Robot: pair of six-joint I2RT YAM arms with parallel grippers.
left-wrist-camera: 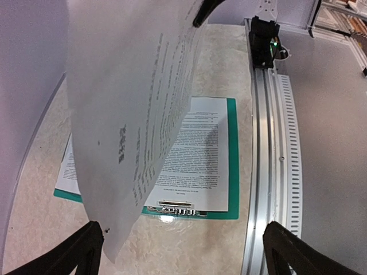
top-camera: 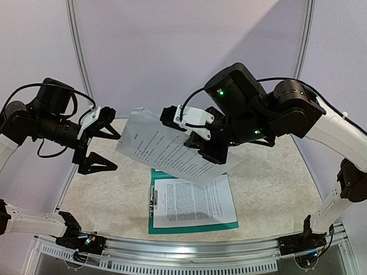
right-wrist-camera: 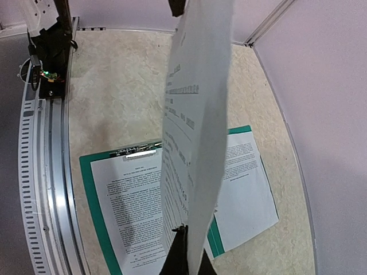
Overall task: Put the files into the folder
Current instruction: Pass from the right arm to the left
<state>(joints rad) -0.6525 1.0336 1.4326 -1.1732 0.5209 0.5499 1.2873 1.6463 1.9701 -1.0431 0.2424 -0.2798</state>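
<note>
Nearest me on the table (top-camera: 269, 195), the teal folder (top-camera: 189, 228) lies flat with printed sheets (top-camera: 192, 200) on it. Its metal clip (left-wrist-camera: 175, 205) shows in all three views, and I cannot read the print in any view. Above it, the right gripper (top-camera: 202, 148) is clamped on one tilted sheet (top-camera: 163, 148) held clear of the folder. The left gripper (top-camera: 115, 153) stands spread wide just beside that sheet's left edge, gripping nothing.

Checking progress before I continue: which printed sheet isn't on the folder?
The sheet hanging in mid-air, pinched in the right fingers. The other sheets lie flat on the teal folder.
</note>
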